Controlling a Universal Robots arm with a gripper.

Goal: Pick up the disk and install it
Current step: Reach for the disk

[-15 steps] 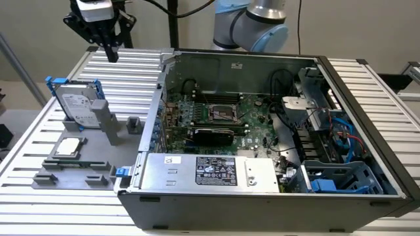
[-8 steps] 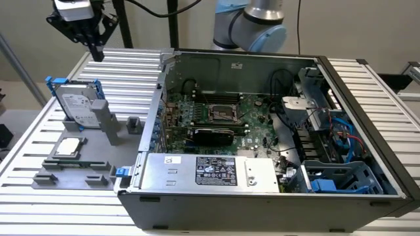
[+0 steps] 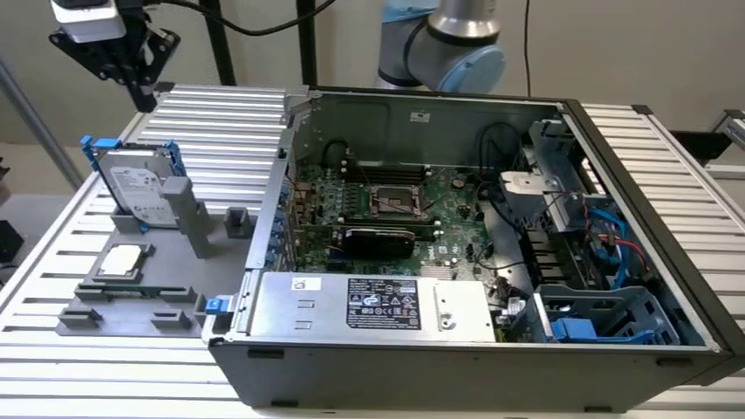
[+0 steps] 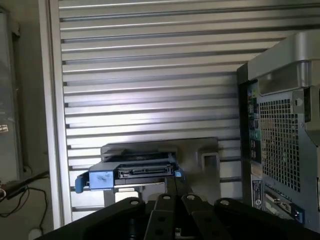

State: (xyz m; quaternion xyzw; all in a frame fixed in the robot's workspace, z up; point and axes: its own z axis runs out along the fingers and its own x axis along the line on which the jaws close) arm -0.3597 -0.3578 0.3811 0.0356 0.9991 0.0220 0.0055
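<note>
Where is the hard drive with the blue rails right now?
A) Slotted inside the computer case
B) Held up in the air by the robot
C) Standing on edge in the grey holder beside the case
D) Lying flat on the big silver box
C: the disk stands on edge in the grey holder, on the exterior view's left of the open computer case, while the gripper hangs above without touching it.

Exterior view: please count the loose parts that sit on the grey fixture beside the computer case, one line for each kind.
disk: 1
CPU chip: 1
memory stick: 1
Total: 3
</note>
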